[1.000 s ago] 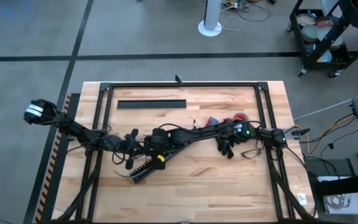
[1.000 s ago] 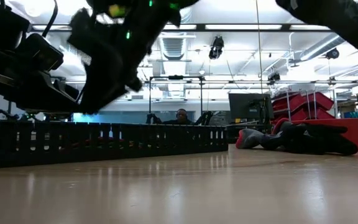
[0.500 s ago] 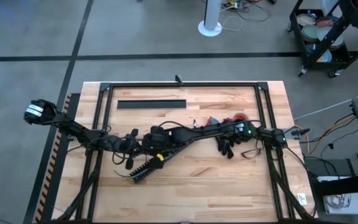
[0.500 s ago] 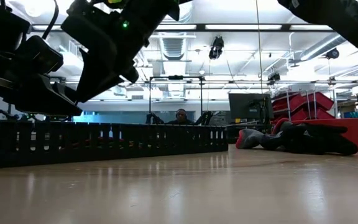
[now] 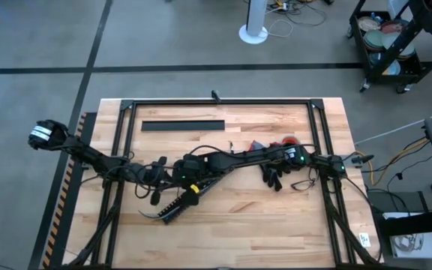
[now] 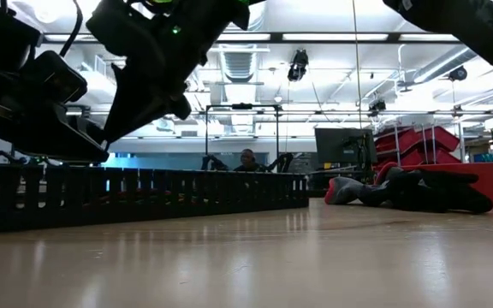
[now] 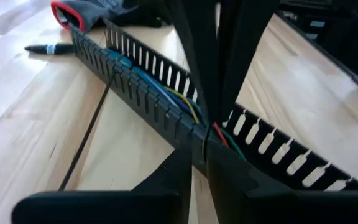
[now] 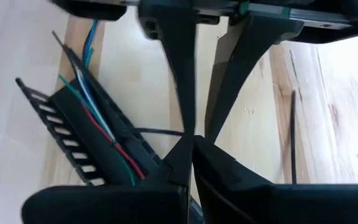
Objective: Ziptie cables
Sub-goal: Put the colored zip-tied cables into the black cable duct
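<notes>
A: Wood table [image 5: 276, 225], two arms meeting over it. Step?

B: Looks like tie placement. Duct [image 5: 172, 206] lies slanted near the middle of the table, with the wires [image 8: 104, 130] (red, green, blue, white) lying along its channel. A dark tie is visible around them, but I'd call bundling not yet done.

A: Grippers?

B: Left gripper [image 7: 199, 163] is at the duct's toothed wall, fingers pinched to a thin slit. Can't tell if it grips the wall. Right gripper [image 8: 190, 149] is tip to tip with it from the other side, fingers clenched. A thin dark strand [image 8: 157, 132] runs across the duct to its tips. Probably a tie, but can't confirm it's held.

A: Wires relative to the tips?

B: Just beside, right under both. They pass through the channel where the tips meet.

A: Next move?

B: My guess is pulling the tie tight around the wires. That needs a fine pinch and the duct held steady.

A: Spare ties?

B: One ziptie [image 8: 293, 137] runs up to the duct's wall, apart from both grippers.

A: Farther back?

B: Dark gloves [image 5: 276, 178] past the middle, and a black strip [image 5: 182, 125] at the far side.
</notes>
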Controlling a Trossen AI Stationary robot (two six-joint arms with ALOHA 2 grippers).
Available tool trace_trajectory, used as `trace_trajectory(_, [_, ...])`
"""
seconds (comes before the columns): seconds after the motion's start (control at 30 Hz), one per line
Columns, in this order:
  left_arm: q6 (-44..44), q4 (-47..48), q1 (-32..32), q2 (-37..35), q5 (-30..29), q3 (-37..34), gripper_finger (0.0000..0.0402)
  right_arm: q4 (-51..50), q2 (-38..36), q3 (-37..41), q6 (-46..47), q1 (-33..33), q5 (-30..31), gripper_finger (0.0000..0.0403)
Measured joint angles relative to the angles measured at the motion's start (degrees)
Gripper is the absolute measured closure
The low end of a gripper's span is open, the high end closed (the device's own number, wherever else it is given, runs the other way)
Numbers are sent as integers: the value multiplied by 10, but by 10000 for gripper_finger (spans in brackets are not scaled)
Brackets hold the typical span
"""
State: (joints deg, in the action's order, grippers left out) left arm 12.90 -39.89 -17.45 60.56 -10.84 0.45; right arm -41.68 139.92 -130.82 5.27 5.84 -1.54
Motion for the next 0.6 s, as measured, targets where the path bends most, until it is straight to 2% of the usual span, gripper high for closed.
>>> trace_trajectory(0.17, [3,-5,0,-1,0,0,354,0,1,1,1,-3,0,403])
trace_trajectory(0.5, [41,30,0,-26,73,0,352,-43,-8,1,4,-7,-7,403])
trace_trajectory(0.6, [53,60,0,-39,101,10,351,-52,-13,1,3,-8,-35,403])
